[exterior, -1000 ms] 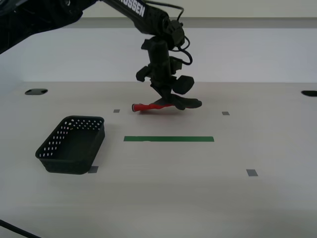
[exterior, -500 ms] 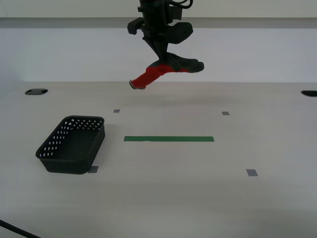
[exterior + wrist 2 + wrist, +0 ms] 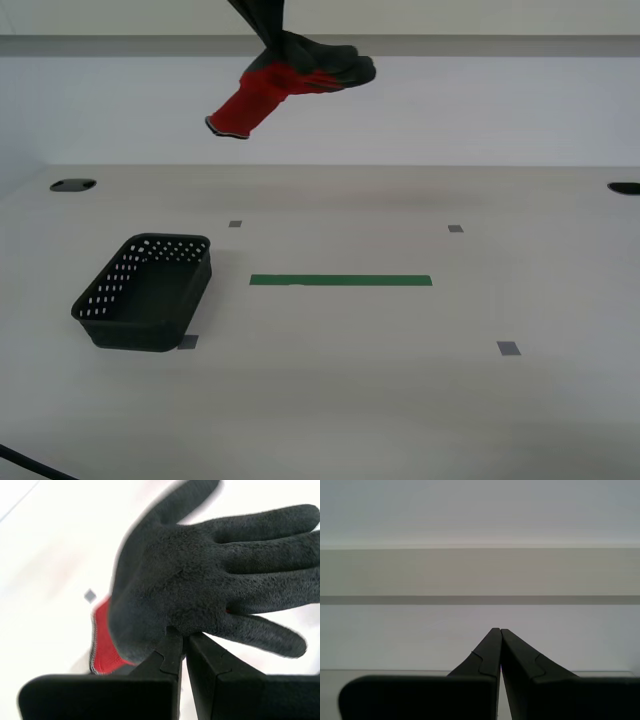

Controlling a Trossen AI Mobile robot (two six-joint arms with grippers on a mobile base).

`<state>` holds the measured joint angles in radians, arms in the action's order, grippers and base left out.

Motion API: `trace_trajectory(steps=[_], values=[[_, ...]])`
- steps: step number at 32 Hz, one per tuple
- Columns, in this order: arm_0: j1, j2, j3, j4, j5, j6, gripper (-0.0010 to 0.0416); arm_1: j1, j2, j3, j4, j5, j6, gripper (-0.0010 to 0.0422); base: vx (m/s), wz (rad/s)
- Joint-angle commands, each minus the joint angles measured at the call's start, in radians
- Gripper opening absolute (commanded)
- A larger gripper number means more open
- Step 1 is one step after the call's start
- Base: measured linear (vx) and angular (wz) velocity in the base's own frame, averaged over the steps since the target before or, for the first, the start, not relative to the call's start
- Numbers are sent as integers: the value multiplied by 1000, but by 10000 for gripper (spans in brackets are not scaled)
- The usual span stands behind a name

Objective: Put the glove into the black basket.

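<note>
Where my second gripper's (image 3: 184, 637) fingers (image 3: 167, 652) meet, they pinch the glove (image 3: 200, 585) at the edge of its palm, with hardly a gap between them. The glove's dark grey palm fills most of the second wrist view, its four fingers stretched out together and the thumb blurred. The red cuff (image 3: 103, 642) peeks out behind the palm, and a small grey mark (image 3: 90, 596) on the table shows beyond it.

In the exterior view the glove (image 3: 290, 80) hangs high above the table (image 3: 350, 400), at the top edge of the picture, cuff (image 3: 248, 105) drooping toward the exterior view's left and dark fingers pointing to the right. The gripper itself is almost wholly cut off there.

The basket (image 3: 145, 292) sits on the table well below the glove and further toward the exterior view's left, open side up, with nothing seen in it. A green tape strip (image 3: 341, 281) lies just beside it toward the right.

My first gripper (image 3: 500, 630) has its fingers (image 3: 487, 652) pressed together on nothing, facing a pale wall.
</note>
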<state>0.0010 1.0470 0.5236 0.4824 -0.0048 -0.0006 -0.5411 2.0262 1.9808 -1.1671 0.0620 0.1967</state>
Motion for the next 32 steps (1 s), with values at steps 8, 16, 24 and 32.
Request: trace_trajectory(steps=[8, 16, 24, 32], values=[[0, 0, 1, 3, 0, 0, 1, 159, -496, -640, 198, -13, -82, -1, 0, 0], [0, 0, 1, 2, 1, 0, 1, 325, -539, -976, 447, -58, -109, -1, 0, 0], [0, 0, 1, -7, 1, 0, 1, 352, -203, -1064, 702, -51, -115, -1, -2, 3], [-1, -2, 1, -23, 4, 0, 1, 365, 103, -1049, 780, -50, -119, -1, -1, 0]])
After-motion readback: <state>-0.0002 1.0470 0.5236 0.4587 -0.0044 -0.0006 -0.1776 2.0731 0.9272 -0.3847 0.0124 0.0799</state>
